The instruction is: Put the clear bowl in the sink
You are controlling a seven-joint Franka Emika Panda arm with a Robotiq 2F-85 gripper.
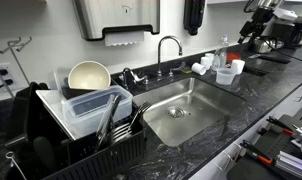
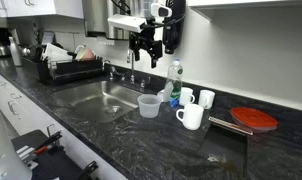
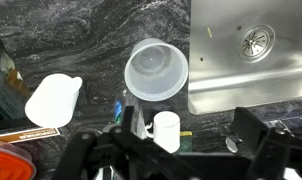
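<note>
Black Robotiq gripper hanging high over counter, jaws spread apart, gripping nothing. Small round translucent whitish plastic bowl standing upright well below gripper, untouched. Bowl resting on black speckled counter, just beside rim of rectangular stainless-steel sink, outside basin. In wrist view, bowl showing near centre, sink beside it.

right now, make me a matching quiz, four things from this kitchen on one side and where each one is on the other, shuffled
1 clear bowl
2 cream bowl
3 red disc
4 gripper

a in the dish rack
b up in the air, open
c on the counter beside the sink
d on the counter, on the white mugs' far side from the sink

Pairs: 1-c, 2-a, 3-d, 4-b
</note>
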